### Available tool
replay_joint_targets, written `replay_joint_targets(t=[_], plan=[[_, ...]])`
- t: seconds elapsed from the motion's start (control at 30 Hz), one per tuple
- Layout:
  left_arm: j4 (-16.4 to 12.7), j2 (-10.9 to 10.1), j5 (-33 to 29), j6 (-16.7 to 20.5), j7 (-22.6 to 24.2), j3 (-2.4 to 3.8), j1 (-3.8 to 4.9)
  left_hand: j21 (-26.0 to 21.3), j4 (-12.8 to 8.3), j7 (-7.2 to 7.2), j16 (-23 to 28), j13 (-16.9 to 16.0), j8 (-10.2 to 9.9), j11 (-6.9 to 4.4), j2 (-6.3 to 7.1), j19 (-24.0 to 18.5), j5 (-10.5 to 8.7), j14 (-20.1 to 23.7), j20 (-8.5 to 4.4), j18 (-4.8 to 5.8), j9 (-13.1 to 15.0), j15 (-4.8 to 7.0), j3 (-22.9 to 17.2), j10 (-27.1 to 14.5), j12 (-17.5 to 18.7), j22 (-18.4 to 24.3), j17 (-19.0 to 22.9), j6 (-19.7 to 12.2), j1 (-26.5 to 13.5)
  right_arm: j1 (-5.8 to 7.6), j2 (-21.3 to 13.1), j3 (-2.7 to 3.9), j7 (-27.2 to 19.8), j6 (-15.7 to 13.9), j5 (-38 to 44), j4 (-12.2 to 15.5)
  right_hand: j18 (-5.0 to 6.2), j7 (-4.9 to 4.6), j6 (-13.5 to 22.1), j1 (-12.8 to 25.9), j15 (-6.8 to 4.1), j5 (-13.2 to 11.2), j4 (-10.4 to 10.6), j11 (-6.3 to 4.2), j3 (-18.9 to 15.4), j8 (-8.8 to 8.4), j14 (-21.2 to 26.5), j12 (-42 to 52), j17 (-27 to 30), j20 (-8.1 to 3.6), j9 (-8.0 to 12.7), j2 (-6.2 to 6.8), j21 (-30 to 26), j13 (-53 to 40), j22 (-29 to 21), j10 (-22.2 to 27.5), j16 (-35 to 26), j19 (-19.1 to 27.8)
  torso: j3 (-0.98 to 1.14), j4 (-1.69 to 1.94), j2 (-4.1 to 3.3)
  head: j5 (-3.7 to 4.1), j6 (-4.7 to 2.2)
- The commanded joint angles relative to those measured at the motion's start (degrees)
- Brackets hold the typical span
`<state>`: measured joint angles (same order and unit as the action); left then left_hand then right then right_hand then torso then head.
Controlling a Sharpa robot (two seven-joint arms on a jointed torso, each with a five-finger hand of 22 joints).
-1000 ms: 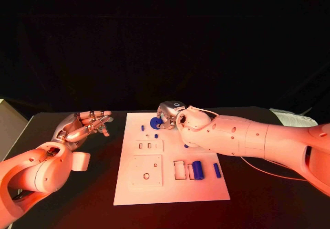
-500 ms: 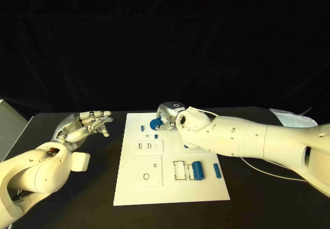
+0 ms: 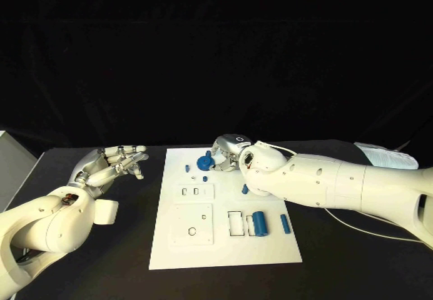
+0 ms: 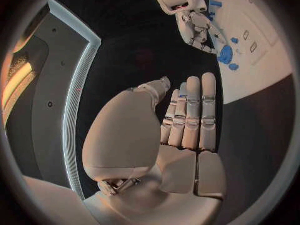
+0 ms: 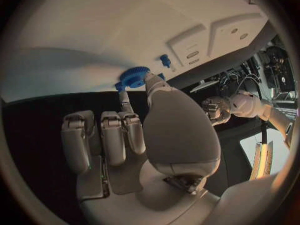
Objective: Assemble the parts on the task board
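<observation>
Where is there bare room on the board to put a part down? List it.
Free: the task board's near strip, below the square plate and blue cylinder. Crowded: the far end, where the right hand holds the blue gear.

white task board [image 3: 226, 250]; blue parts [image 3: 259, 223]; black table [image 3: 135, 250]; silver hands [image 3: 112, 164]

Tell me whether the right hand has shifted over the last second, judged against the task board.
Yes. The right hand, pinching the blue gear, has edged toward the task board's right side.
</observation>
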<state>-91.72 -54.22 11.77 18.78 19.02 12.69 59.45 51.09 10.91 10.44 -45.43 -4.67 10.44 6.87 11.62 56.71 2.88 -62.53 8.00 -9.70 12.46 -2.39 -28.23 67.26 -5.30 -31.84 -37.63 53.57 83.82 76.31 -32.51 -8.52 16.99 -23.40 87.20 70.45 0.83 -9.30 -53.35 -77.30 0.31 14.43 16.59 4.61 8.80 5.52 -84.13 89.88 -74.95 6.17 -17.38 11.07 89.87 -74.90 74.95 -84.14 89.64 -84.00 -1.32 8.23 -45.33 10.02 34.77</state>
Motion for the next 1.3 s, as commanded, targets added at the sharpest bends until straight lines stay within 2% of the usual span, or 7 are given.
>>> replay_joint_targets(t=[0.03, 0.27, 0.5, 0.6, 0.73, 1.07, 1.3], plan=[[0.0, 0.1, 0.1, -0.8, 0.4, 0.04, 0.01, 0.2, -0.2, -0.03, -0.2, 0.1, 0.1, -0.18, 0.11, -0.6, -0.01, 0.4, -0.01, -0.78, 0.1, -0.20, -0.1, -0.4, 0.0, -0.1, -0.1, -0.2, -0.7, -0.02, -0.1, -0.01, -2.2, 0.0, -2.4, 0.4, -0.83, 0.08, -0.5, -0.1, -0.13, 0.4, 0.0, -0.04, 0.3, 0.16, -5.9, 0.1, -15.1, 0.05, -0.1, -0.60, 0.1, -15.1, 15.1, -5.9, 0.4, -6.0, -0.03, -0.04, -0.07, 0.11, -0.06], [0.1, 0.3, 0.1, -0.9, 0.4, 0.03, 0.01, 0.2, -0.2, -0.03, -0.2, 0.1, 0.1, -0.18, 0.11, -0.6, -0.01, 0.4, -0.01, -0.78, 0.1, -0.20, -0.1, -0.4, 0.0, -0.1, -0.1, -0.2, -0.7, -0.02, -1.6, 0.00, -2.4, -1.5, -4.1, 0.9, -0.83, 0.26, -0.6, 0.9, -0.37, 1.8, 0.1, -0.27, 0.7, 0.01, -5.9, 0.1, -15.1, -0.24, 0.1, -1.24, 0.1, -15.1, 15.1, -5.9, 0.4, -6.0, -0.12, 0.24, 0.13, 0.32, -0.11], [0.5, 0.4, 0.1, -1.1, 0.5, 0.03, -0.01, 0.2, -0.2, -0.02, -0.2, 0.1, 0.1, -0.17, 0.11, -0.6, -0.01, 0.4, -0.01, -0.78, 0.1, -0.21, -0.2, -0.4, 0.0, -0.1, -0.1, -0.2, -0.7, 0.20, -7.2, 0.47, -9.8, -7.6, -12.8, 4.1, -0.45, 0.05, -1.1, -2.0, -0.37, 2.2, -0.7, -0.14, 2.6, -0.05, -5.6, 0.1, -14.0, -0.30, 0.2, -0.92, -1.1, -15.1, 13.8, -5.9, 0.1, -5.3, 0.05, -0.25, 0.11, 0.30, -0.59], [0.8, 0.5, 0.1, -1.1, 0.5, 0.03, -0.08, 0.3, -0.3, 0.00, -0.3, 0.1, 0.1, -0.16, 0.10, -0.7, -0.01, 0.4, 0.01, -0.78, 0.1, -0.22, -0.2, -0.4, 0.0, -0.2, -0.1, -0.3, -0.7, 0.35, -10.4, 0.85, -14.1, -8.2, -17.0, 5.8, -0.14, -0.04, -1.7, -5.2, -0.24, 1.7, -2.2, -0.09, 3.6, 0.11, -5.6, 0.1, -13.8, -0.21, 0.3, 0.75, -2.1, -15.1, 12.8, -5.9, 0.1, -4.7, 0.21, -0.50, 0.26, 0.34, -0.79], [1.2, 0.7, 0.1, -1.1, 0.5, 0.03, -0.25, 0.3, -0.3, 0.02, -0.3, 0.1, 0.1, -0.15, 0.14, -0.7, -0.02, 0.5, 0.01, -0.78, 0.1, -0.23, -0.2, -0.5, 0.0, -0.2, -0.1, -0.3, -0.7, 0.62, -13.9, 1.08, -18.6, -5.9, -21.5, 6.3, -0.25, -0.12, -1.8, -7.2, -0.21, 1.8, -3.1, -0.03, 4.7, 0.02, -5.7, 0.1, -14.5, -0.18, 0.4, 1.28, -1.8, -15.1, 13.2, -5.9, 0.2, -4.9, 0.46, -0.89, 0.50, 0.47, -0.85], [1.5, 1.4, 0.1, -1.6, 0.5, 0.02, -0.76, 0.3, -0.3, 0.02, -0.3, 0.1, 0.1, -0.15, 0.14, -0.7, -0.02, 0.5, 0.01, -0.78, 0.1, -0.23, -0.2, -0.5, 0.0, -0.2, -0.1, -0.3, -0.7, 0.70, -19.0, 1.13, -22.8, 0.3, -23.6, 4.1, -0.39, -0.35, -1.2, -8.4, 0.09, 3.1, -3.6, 0.12, 5.7, -0.46, -5.9, 0.1, -15.1, 0.02, 0.7, 1.65, -1.3, -15.1, 13.6, -5.9, 0.4, -5.2, 0.88, -1.18, 0.58, 1.47, -1.33], [1.7, 1.5, 0.1, -1.7, 0.5, 0.02, -1.13, 0.3, -0.3, 0.05, -0.3, 0.1, 0.1, -0.13, 0.16, -0.7, -0.01, 0.5, 0.02, -0.78, 0.1, -0.24, -0.2, -0.5, -0.1, -0.2, -0.1, -0.3, -0.8, 0.55, -19.5, 1.04, -22.7, 1.3, -22.3, 1.9, -0.44, -0.35, -1.2, -8.4, 0.10, 3.1, -3.6, 0.12, 5.7, -0.46, -5.9, 0.1, -15.1, 0.04, 0.7, 1.73, -1.2, -15.1, 13.8, -5.9, 0.4, -5.2, 0.92, -1.11, 0.42, 2.11, -1.16]])
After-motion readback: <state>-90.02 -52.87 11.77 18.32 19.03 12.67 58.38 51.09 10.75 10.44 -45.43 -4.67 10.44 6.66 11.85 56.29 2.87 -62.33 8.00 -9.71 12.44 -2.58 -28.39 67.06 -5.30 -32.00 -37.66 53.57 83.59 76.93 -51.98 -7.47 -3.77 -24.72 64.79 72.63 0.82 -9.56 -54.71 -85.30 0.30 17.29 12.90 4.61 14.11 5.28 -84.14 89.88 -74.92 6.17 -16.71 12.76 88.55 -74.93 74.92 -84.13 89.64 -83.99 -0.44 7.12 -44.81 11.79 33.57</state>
